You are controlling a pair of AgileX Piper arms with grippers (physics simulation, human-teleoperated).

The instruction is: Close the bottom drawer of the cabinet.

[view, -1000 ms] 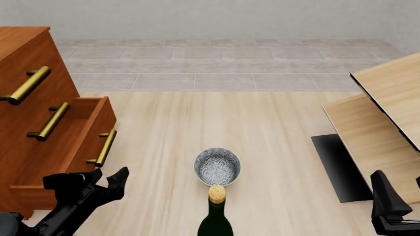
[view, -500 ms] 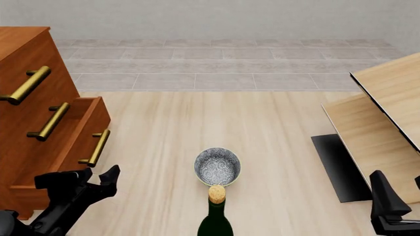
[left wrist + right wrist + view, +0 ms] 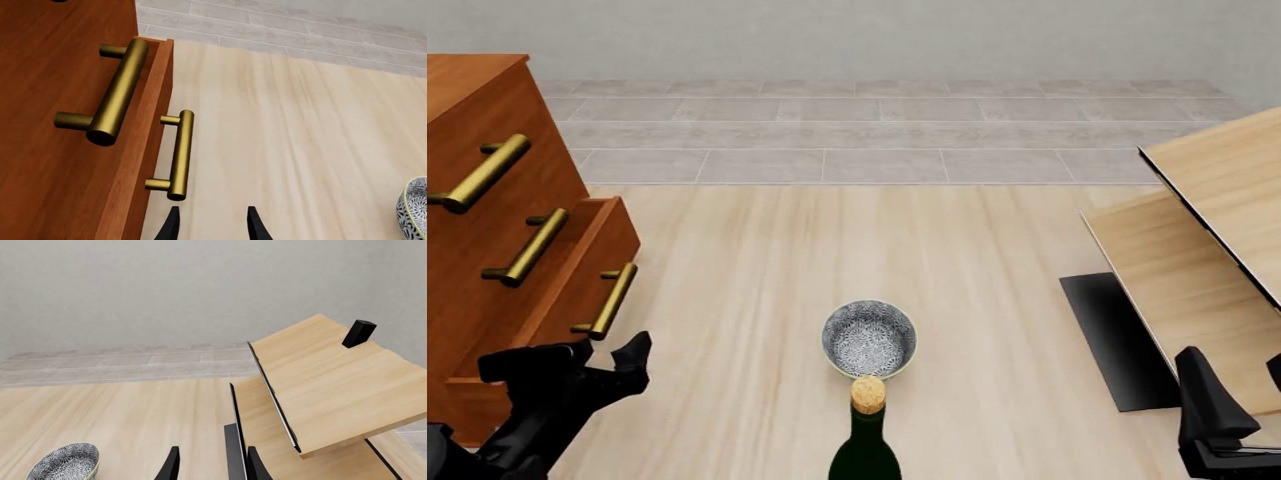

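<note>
We judge bottom drawer point(image 3: 587, 268), at 9 o'clock on tabletop point(image 3: 961, 300), mostly in but proud of cabinet point(image 3: 474, 120); left gripper point(image 3: 598, 358) fingers spread, grasping nothing, beside drawer's front; right gripper point(image 3: 210, 466) likewise parted, idle.

Bright, even, diffuse light throughout, only faint soft shadows, no glare, and every view is rendered sharp.

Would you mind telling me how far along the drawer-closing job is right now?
Mostly done: the bottom drawer juts only slightly from the cabinet. In hand: the left end effector, open, sits just below the drawer's handle. Left: push it flush. The right end effector is idle.
</note>
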